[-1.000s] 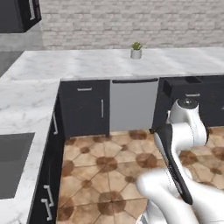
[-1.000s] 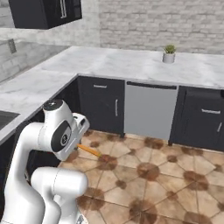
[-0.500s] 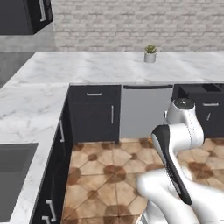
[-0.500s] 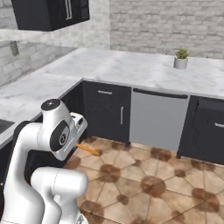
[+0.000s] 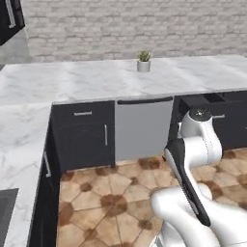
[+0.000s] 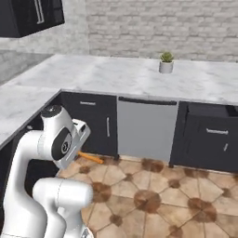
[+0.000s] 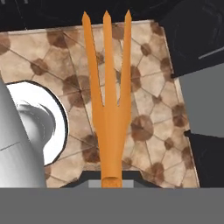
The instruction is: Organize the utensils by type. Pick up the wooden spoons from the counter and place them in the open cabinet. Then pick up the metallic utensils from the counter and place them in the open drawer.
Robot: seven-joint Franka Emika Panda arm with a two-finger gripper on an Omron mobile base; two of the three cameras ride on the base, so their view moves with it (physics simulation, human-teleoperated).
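Brown tiled floor (image 7: 148, 109) lies under the slim three-pronged orange fork (image 7: 108, 105), pinched in the closed gripper (image 7: 111, 181).

A home kitchen, rendered rather than filmed. A white marble surface (image 5: 87, 79) with grey veins runs in an L along the far wall and down the left side, above dark cabinet fronts (image 5: 84, 137) with slim metal handles. A grey dishwasher panel (image 6: 146, 130) sits between the cabinets, and a dark wall cabinet (image 6: 28, 16) hangs at the upper left. The back wall (image 5: 135, 26) is pale grey brick, the floor (image 6: 153, 195) is brown patterned tile, and a small potted plant (image 5: 143, 61) stands on the surface near the wall
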